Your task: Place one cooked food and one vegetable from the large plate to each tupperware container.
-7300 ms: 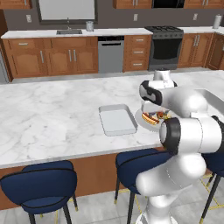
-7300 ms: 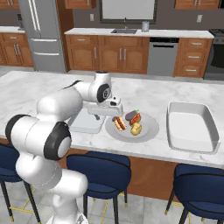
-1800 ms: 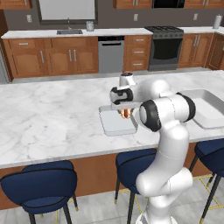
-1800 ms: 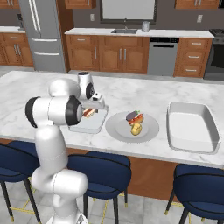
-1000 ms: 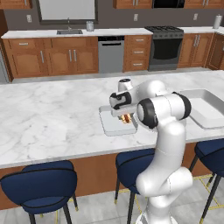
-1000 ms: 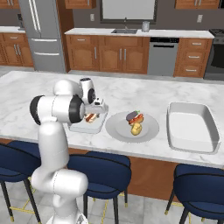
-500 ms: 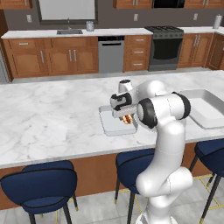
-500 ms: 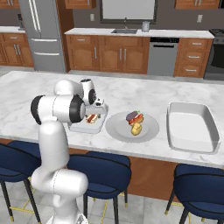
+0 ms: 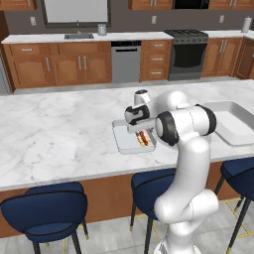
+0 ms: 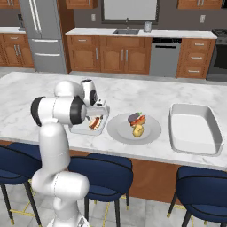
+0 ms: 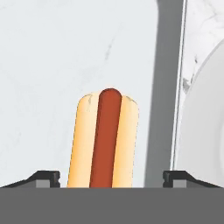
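Your gripper (image 11: 107,177) hangs low over the smaller tray (image 10: 79,130), the one beside the round plate (image 10: 153,132) on the marble island (image 9: 59,134). A hot dog (image 11: 104,140) lies on the tray floor directly under the hand, its red sausage running lengthwise between the two fingertips (image 11: 46,178), which stand spread well wider than the bun and touch neither side of it, so the pincer is wide open and holds nothing. From the right base view you can see the same hot dog (image 10: 94,122) inside the tray, near the edge facing the plate. On the plate a red item (image 10: 137,118) with a dark lump against it sits near the middle, and the yellowish vegetable (image 10: 138,130) lies just in front of it, touching or nearly so. The larger tray (image 10: 195,128) stands on the far side of the plate from the arm.
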Robot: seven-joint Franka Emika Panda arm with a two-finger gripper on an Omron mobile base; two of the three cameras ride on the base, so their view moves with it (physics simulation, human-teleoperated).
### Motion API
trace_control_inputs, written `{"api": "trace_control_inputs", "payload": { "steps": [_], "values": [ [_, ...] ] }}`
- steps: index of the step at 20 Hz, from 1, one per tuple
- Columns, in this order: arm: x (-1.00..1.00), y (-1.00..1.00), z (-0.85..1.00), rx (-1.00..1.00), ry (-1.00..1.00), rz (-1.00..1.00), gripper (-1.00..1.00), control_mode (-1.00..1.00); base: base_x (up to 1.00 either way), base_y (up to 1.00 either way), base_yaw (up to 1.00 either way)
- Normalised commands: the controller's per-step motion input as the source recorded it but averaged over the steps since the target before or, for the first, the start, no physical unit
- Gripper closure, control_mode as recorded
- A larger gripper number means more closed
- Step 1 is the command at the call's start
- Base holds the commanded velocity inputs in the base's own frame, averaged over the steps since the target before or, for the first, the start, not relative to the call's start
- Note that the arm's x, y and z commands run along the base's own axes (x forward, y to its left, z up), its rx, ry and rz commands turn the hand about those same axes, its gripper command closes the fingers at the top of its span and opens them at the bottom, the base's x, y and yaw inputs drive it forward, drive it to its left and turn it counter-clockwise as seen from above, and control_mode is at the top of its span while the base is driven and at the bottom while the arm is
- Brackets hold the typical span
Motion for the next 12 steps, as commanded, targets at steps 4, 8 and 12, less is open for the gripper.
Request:
{"api": "trace_control_inputs", "payload": {
  "steps": [4,8,12],
  "values": [
    [-0.06,0.0,0.3,-0.02,-0.01,0.0,-1.0,-1.0,0.0,0.0,0.0],
    [-0.3,-0.08,0.61,0.0,-0.04,0.0,-1.0,-1.0,0.0,0.0,0.0],
    [-0.28,-0.67,0.69,0.07,-0.01,0.0,-1.0,-1.0,0.0,0.0,0.0]
  ]
}}
